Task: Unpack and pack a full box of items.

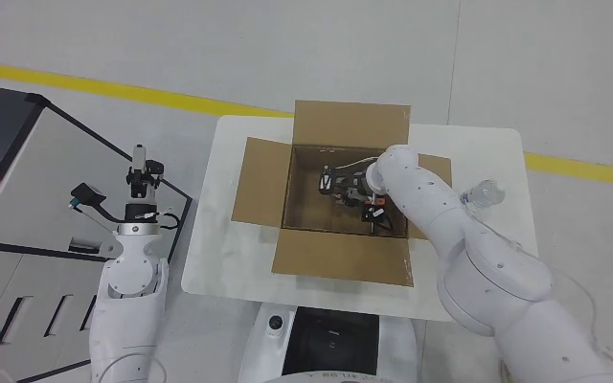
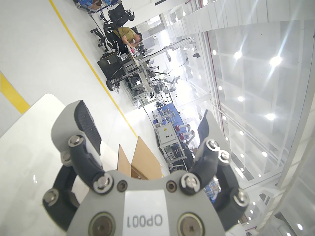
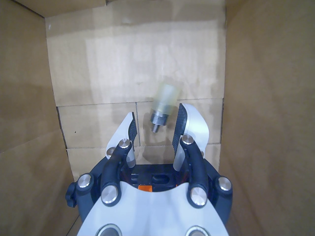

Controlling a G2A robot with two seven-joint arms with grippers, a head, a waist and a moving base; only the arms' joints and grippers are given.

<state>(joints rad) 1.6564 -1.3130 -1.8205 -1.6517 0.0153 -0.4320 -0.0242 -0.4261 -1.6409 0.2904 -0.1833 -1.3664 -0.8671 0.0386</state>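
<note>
Box open-flapped at counter centre; right tool inside, jaws partly open and closing, right wrist view reveals blurred capped bolt between them, contact unclear; left tool wide, beyond counter's left edge

Dial centred on the box, 12 o'clock away from the robot.

- Table: carries the box at its middle, with flaps spread outward at 12, 3, 6 and 9 o'clock.
- Right gripper: inside the box, entering from 3 o'clock and pointing toward 9.
- Threaded part: in the box, between the right gripper's fingertips and just ahead of them. Whether it rests on the floor of the box cannot be told.
- Loose item: on the table at 3 o'clock, just beyond that flap.
- Left gripper: at 9 o'clock, off the table's edge, well apart from the box.
</note>
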